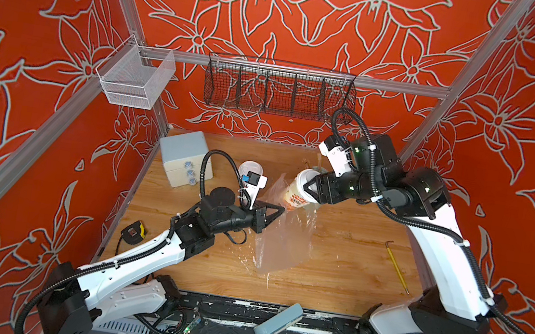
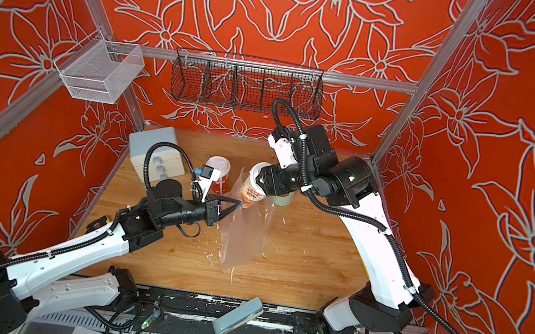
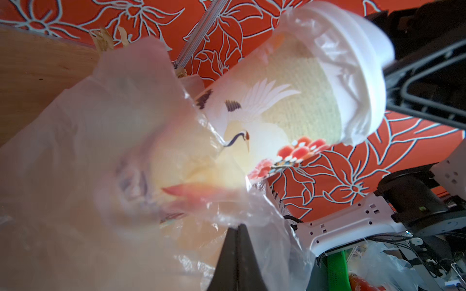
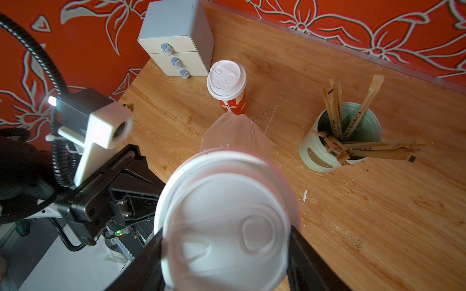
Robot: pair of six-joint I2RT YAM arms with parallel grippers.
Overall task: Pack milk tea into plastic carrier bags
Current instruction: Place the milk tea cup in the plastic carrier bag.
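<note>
Cream cup point(image 1: 296, 193) of milk tea sits tilted between my right gripper's point(image 1: 310, 186) jaws, clamped at the lid end, its base inside the mouth of the bag point(image 1: 282, 249). My left gripper point(image 1: 281, 209), pressed together, pinches the bag's left rim. Judgement: hold that rim taut and raised, feed the cup along its own axis, don't snag the film. Red cup point(image 2: 220, 175) stands far-left, outside the bag.

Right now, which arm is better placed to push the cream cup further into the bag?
Right. The right gripper clamps the cream cup at its lid, tilted into the plastic bag; the left gripper is shut on the bag's edge.
</note>
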